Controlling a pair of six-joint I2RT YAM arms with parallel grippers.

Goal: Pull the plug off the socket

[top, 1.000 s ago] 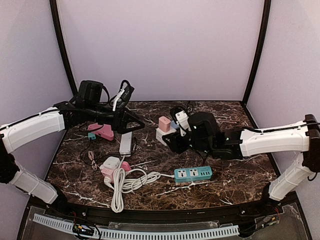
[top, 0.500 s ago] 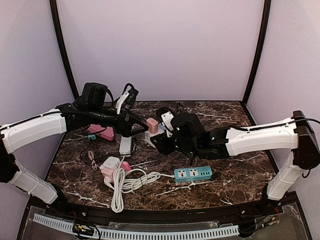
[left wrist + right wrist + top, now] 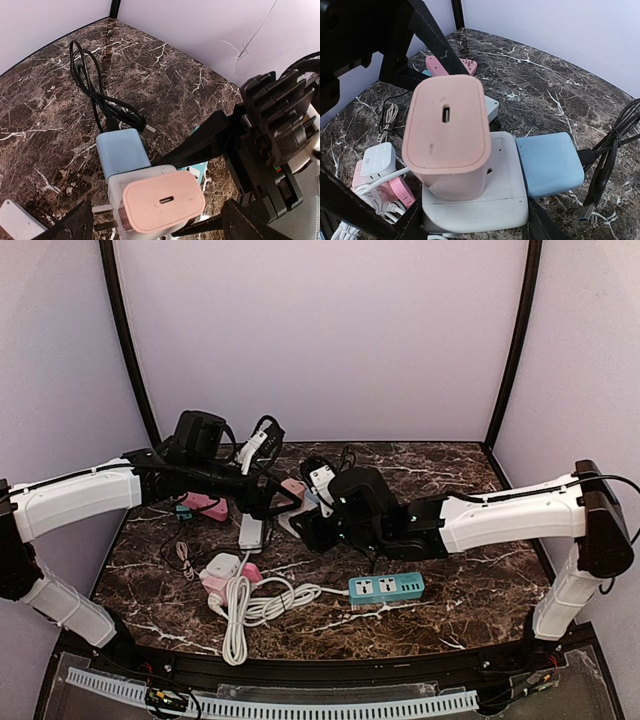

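A white socket cube [image 3: 485, 200] carries a pink plug [image 3: 447, 125] on top and a blue plug [image 3: 550, 165] on its side. My right gripper [image 3: 470, 227] is shut on the cube and holds it above the table. My left gripper [image 3: 160, 225] is open, its fingers [image 3: 70, 225] standing wide on either side of the pink plug [image 3: 164, 200] without touching it. In the top view the pink plug [image 3: 292, 487] sits between the left gripper [image 3: 280, 496] and the right gripper [image 3: 310, 525] at the table's middle.
A black cable [image 3: 95, 95] trails from the blue plug. On the table lie a teal power strip [image 3: 386, 587], a pink strip [image 3: 205, 505], a white strip [image 3: 251, 531], and white and pink sockets [image 3: 225, 570] with a coiled white cord [image 3: 250, 605].
My right arm has carried the cube and its plugs leftward. My left gripper has moved right, and its open fingers now straddle the pink plug.
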